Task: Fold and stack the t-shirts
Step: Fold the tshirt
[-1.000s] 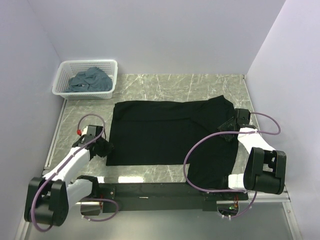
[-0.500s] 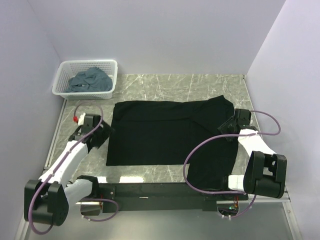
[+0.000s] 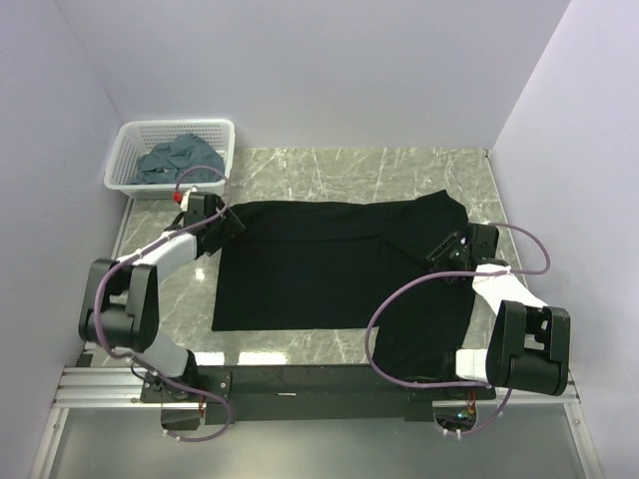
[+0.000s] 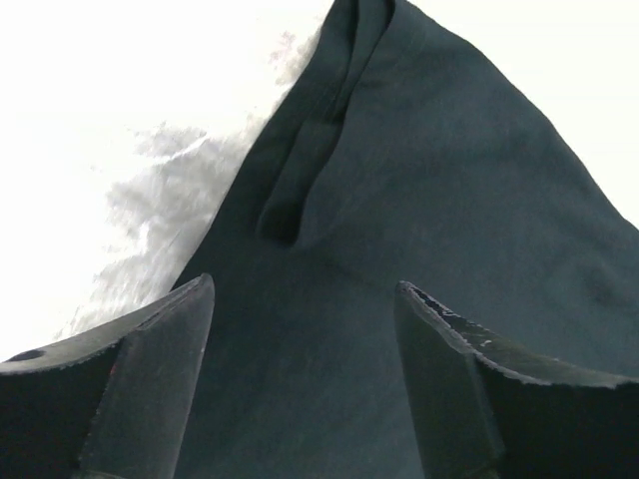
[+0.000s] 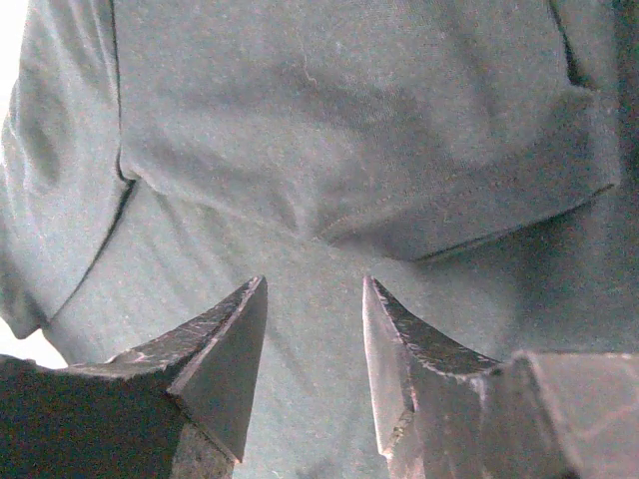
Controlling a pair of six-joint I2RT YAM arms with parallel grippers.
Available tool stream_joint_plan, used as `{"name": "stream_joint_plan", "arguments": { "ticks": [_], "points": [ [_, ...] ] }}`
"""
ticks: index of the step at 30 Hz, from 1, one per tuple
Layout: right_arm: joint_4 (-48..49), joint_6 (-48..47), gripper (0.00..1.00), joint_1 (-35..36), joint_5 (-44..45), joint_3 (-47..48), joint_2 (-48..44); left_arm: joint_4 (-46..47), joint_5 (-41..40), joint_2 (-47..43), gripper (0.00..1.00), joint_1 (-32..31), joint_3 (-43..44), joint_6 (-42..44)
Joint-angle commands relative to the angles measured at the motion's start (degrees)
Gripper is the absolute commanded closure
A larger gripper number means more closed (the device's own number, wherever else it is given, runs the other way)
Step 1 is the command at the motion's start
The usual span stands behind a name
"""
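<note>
A large black t-shirt [image 3: 319,264] lies spread flat on the marble table, its right part running down toward the near edge [image 3: 429,329]. My left gripper [image 3: 232,222] is at the shirt's far left corner, open, with dark cloth [image 4: 449,200] under the fingers and nothing between them [image 4: 305,299]. Over the right sleeve area hovers my right gripper [image 3: 441,249], jaws apart above a sleeve hem [image 5: 469,220], nothing pinched [image 5: 315,284]. Slate blue-grey t-shirts [image 3: 180,160] lie crumpled in the basket.
A white lattice basket [image 3: 175,127] stands at the far left corner of the table. Bare marble [image 3: 399,170] shows behind the shirt and along its left side [image 3: 170,289]. Lilac walls close in on the left, back and right.
My left arm swung from the shirt's near left edge up to its far left corner and its jaws opened. My right gripper shifted slightly left and opened a little wider.
</note>
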Motion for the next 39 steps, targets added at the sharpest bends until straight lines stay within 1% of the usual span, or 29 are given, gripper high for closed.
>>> {"name": "stream_joint_plan", "arguments": {
  "ticks": [1,4,7,12,14,17,20,25,26,33,39],
  "points": [
    [2.7,0.1,0.5,0.2,1.6,-0.3,-0.5,3.4,0.2,3.4,0.23,-0.2,4.1,1.5],
    [-0.8,0.2,0.52,0.2,6.0,0.7,0.1,2.5,0.1,5.4,0.26,-0.2,7.0,3.1],
    [-3.3,0.4,0.51,0.2,8.9,0.8,-0.1,0.2,-0.6,7.5,0.26,-0.2,9.9,6.0],
    [1.4,0.4,0.47,0.2,6.3,0.2,1.1,-1.8,0.7,8.5,0.25,-0.2,11.9,7.8],
    [4.3,1.3,0.46,0.3,4.7,0.0,1.7,-2.7,1.4,7.7,0.25,-0.2,11.8,7.6],
    [6.2,1.8,0.43,0.3,3.8,0.3,3.8,-4.2,2.5,5.5,0.24,-0.2,11.1,7.8],
    [7.7,1.7,0.43,0.3,3.0,0.5,5.3,-5.6,1.9,2.0,0.24,-0.2,9.8,9.4],
    [9.3,2.8,0.43,0.4,0.3,0.4,6.3,-4.6,-2.8,-4.2,0.25,-0.2,5.2,12.9],
    [10.8,3.0,0.43,0.4,0.0,0.6,6.6,-4.3,-3.4,-4.7,0.25,-0.2,4.7,13.2],
    [12.1,4.3,0.44,1.7,-0.2,6.1,8.2,-4.7,-3.9,-5.3,0.24,-0.3,5.9,13.4],
    [13.4,6.0,0.44,3.2,1.0,13.6,15.4,-4.4,-3.1,-5.5,0.25,-0.3,5.8,13.1]
  ]
}}
